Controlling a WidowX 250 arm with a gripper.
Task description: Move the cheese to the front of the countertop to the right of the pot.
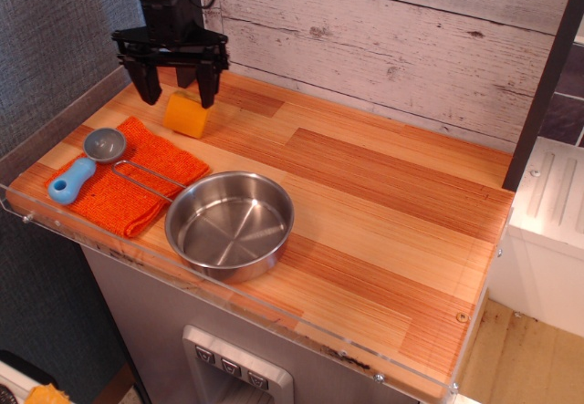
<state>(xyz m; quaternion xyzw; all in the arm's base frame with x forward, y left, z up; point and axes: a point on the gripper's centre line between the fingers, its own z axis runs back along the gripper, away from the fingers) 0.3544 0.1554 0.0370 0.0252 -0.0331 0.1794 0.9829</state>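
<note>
The cheese (185, 117), a small yellow-orange wedge, lies at the back left of the wooden countertop (383, 203), just behind the orange cloth. It looks tipped. My black gripper (176, 97) hangs directly over it, open, with one finger (143, 80) to its left and the other finger (209, 85) at its right. I cannot tell whether the fingers touch it. The steel pot (230, 223) sits at the front left, its wire handle reaching onto the cloth.
An orange woven cloth (137, 190) lies at the left with a grey scoop with a blue handle (78, 171) on it. A clear acrylic rim (274, 317) edges the front. A white plank wall (383, 48) stands behind. Bare wood spreads right of the pot.
</note>
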